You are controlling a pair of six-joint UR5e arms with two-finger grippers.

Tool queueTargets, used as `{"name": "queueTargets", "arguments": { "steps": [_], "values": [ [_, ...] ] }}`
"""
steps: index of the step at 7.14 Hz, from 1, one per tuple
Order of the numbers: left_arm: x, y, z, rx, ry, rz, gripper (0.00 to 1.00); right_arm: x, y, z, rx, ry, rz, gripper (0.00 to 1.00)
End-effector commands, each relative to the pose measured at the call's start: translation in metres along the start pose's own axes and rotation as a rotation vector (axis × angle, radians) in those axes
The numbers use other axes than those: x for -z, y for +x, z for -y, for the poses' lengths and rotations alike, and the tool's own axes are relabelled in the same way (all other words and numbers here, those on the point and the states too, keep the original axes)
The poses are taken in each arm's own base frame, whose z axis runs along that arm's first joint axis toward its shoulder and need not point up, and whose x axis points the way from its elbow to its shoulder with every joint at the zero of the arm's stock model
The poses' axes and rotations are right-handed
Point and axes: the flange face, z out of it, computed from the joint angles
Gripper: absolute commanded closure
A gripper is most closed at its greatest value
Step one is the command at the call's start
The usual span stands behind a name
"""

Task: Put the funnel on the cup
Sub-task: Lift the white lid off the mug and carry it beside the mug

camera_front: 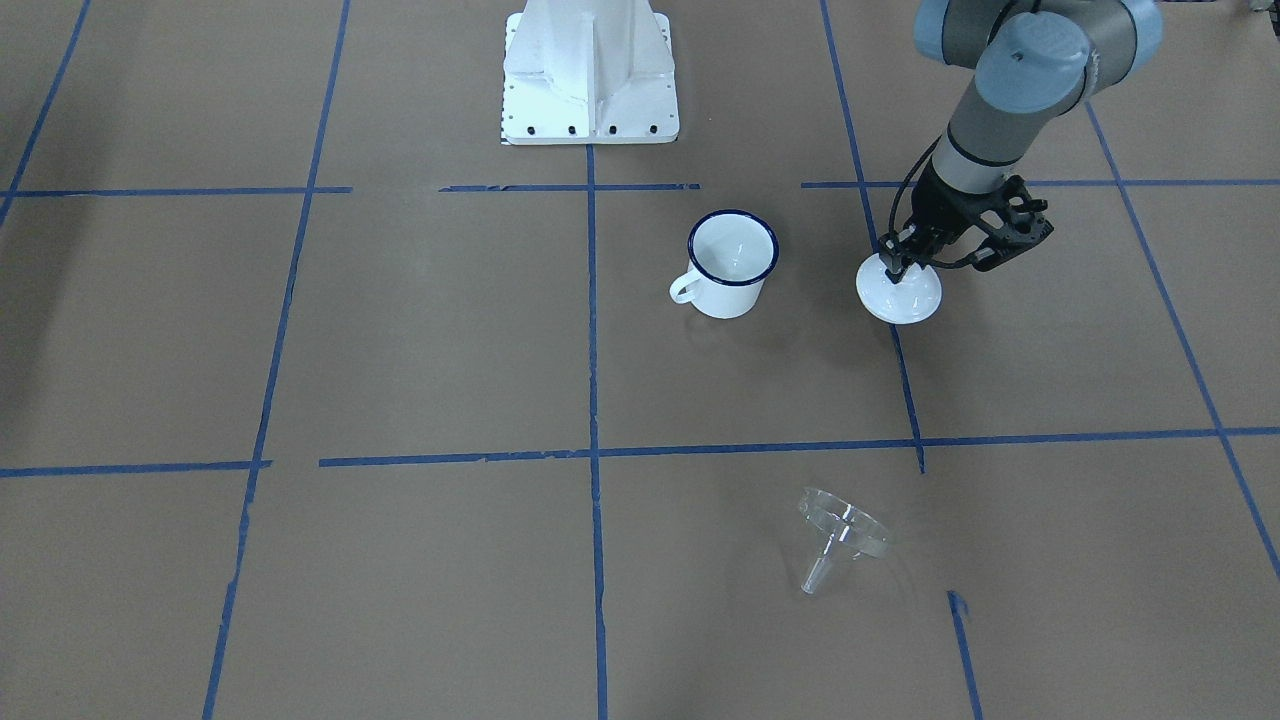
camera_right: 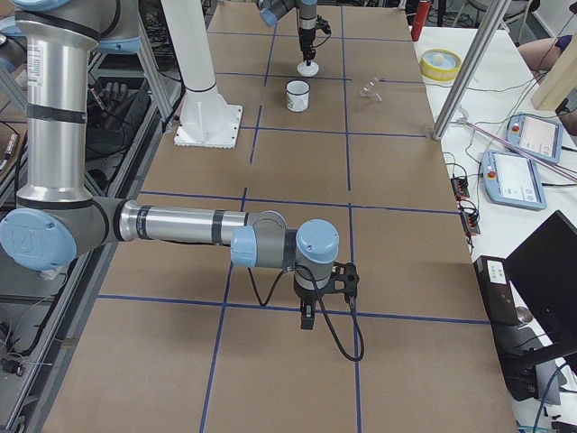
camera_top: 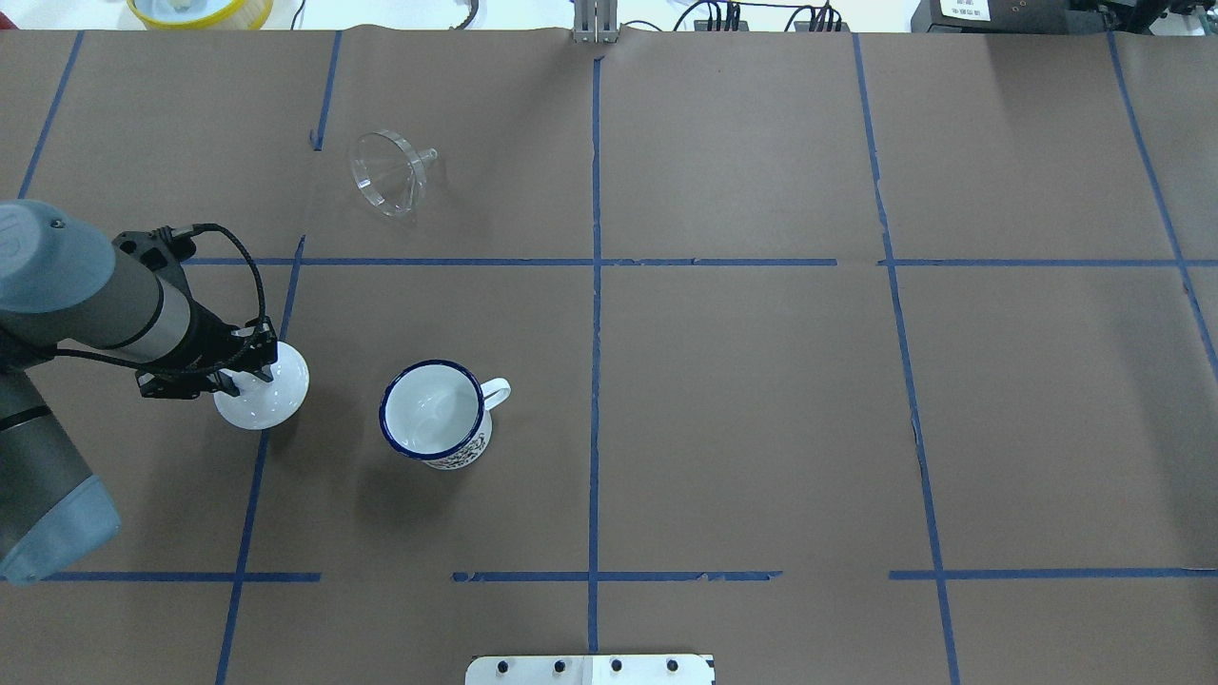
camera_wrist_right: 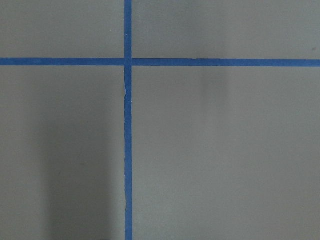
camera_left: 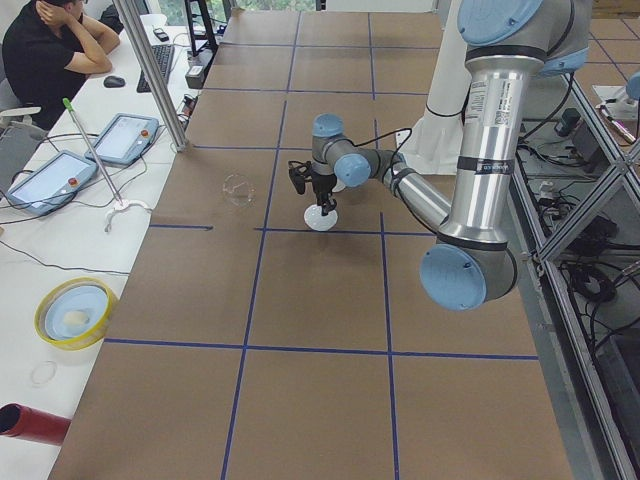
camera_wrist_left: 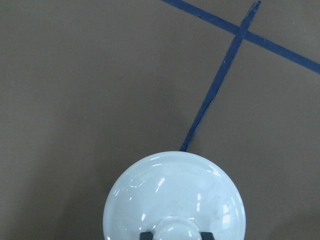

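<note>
The clear funnel [camera_front: 840, 535] lies on its side on the brown table, far from the robot; it also shows in the overhead view [camera_top: 390, 173]. The white cup [camera_front: 730, 265] with a dark blue rim stands upright and empty near the middle [camera_top: 438, 414]. My left gripper [camera_front: 895, 268] is beside the cup, shut on the knob of a white domed lid [camera_front: 905, 295] that is held in the air above the table [camera_wrist_left: 175, 195]. My right gripper [camera_right: 307, 320] shows only in the exterior right view, pointing down over bare table, and it is open.
The white robot base [camera_front: 590, 70] stands behind the cup. Blue tape lines [camera_top: 595, 262] grid the brown table. A yellow-rimmed bowl [camera_top: 200, 9] sits past the far edge. An operator [camera_left: 50, 50] sits at the side desk.
</note>
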Motion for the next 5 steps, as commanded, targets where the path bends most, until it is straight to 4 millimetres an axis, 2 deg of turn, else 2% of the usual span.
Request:
{"name": "queueTargets", "arguments": {
  "steps": [1, 2, 5],
  "values": [
    [-0.016, 0.012, 0.000, 0.011, -0.039, -0.020, 1.00, 0.000, 0.000, 0.000, 0.000, 0.000, 0.000, 0.00],
    [-0.014, 0.013, -0.005, 0.006, -0.043, -0.022, 1.00, -0.001, 0.000, 0.000, -0.001, -0.001, 0.000, 0.00],
    [-0.027, 0.019, -0.030, 0.007, -0.077, -0.005, 1.00, 0.000, 0.000, 0.000, 0.000, 0.000, 0.000, 0.00]
  ]
}}
